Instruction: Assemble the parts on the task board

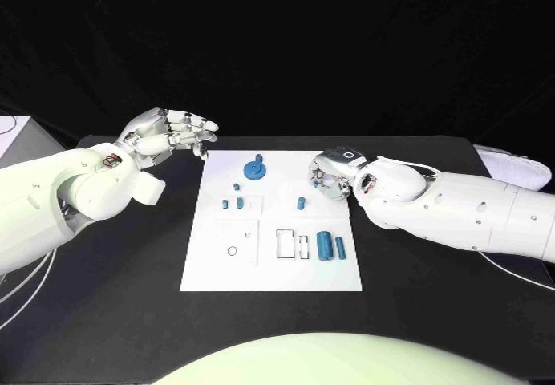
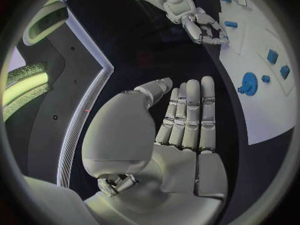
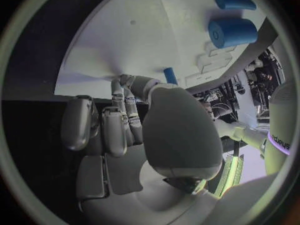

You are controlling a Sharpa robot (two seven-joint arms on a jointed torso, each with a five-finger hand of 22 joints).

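The white task board (image 1: 272, 265) lies mid-table. On its far part sits a blue round gear-like part (image 1: 254, 168), also in the left wrist view (image 2: 249, 83). Small blue pegs (image 1: 232, 203) stand left of centre, and one peg (image 1: 301, 202) stands right of centre. Two blue cylinders (image 1: 332, 245) lie at the near right, seen again in the right wrist view (image 3: 232, 32). My left hand (image 1: 173, 132) hovers off the board's far left corner, its fingers (image 2: 187, 115) partly curled and empty. My right hand (image 1: 333, 172) is at the board's right edge with fingers curled down beside the peg (image 3: 170, 75), a small blue part in them.
Outlined slots (image 1: 292, 242) and small oval holes (image 1: 233, 250) mark the board's near half. Black table (image 1: 115, 265) surrounds the board. A pale object (image 1: 515, 164) lies at the far right edge of the table, and a white item (image 1: 14, 132) at the far left.
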